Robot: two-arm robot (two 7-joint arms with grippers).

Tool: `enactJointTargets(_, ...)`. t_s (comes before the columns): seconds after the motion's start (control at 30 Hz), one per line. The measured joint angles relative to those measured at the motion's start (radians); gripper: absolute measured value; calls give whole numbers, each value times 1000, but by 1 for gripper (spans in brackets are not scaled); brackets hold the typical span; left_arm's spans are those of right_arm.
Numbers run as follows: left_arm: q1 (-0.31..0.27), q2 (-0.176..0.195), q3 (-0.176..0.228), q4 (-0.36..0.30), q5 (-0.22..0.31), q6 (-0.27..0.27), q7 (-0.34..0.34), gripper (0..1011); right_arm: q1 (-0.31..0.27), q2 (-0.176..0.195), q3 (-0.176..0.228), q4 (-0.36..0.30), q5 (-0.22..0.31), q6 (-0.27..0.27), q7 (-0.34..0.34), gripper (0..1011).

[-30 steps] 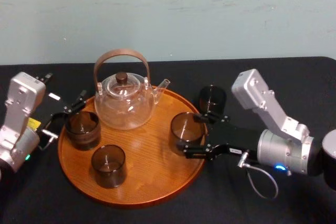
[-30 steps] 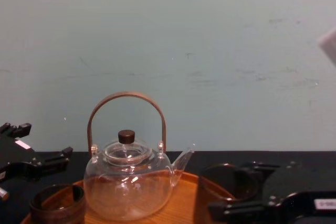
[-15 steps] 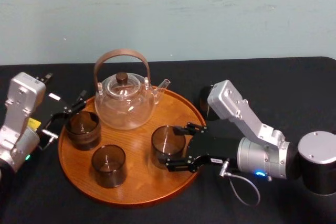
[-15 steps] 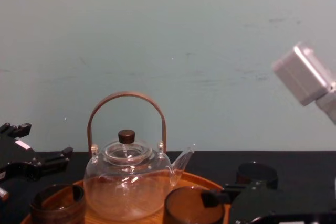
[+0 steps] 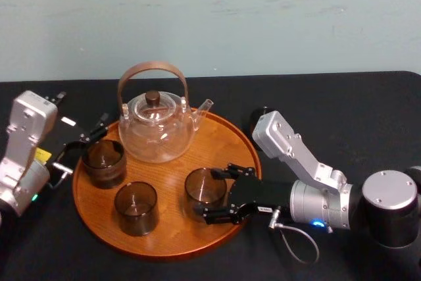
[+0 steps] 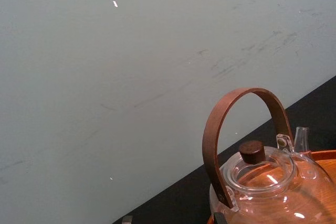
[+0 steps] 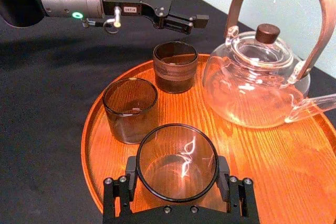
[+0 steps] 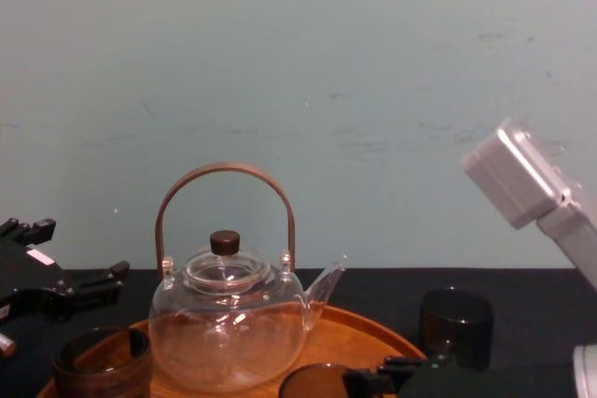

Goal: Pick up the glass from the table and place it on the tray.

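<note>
Black cloth-covered table [image 5: 368, 110] all round, and my right gripper [image 5: 209, 194] is clamped on the smoky round glass [image 5: 205, 185] over the round orange-brown wooden tray [image 5: 171, 229]. It's above bare wood, clear of the second smoky glass [image 5: 136, 207] and the clear glass teapot [image 5: 156, 129]. The rim's close on my arm's side. My left gripper [image 5: 82, 146] is parked off the tray's left edge, jaws apart.

Glossy wood tray [image 5: 171, 238], matt cloth table [image 5: 368, 123]
</note>
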Motion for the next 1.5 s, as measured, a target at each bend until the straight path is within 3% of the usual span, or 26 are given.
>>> enactJointTargets(0.6,0,0,0,0,0,0,0,1001,11,-8,-14,47,2,-5,3,899)
enactJointTargets(1.1,0,0,0,0,0,0,0,1001,12,-9,-16,50,-6,-2,-3,901)
enactJointTargets(1.3,0,0,0,0,0,0,0,1001,12,-8,-16,49,-5,-1,-3,1002)
enactJointTargets(1.5,0,0,0,0,0,0,0,1001,11,-8,-15,49,-5,-1,-3,1002)
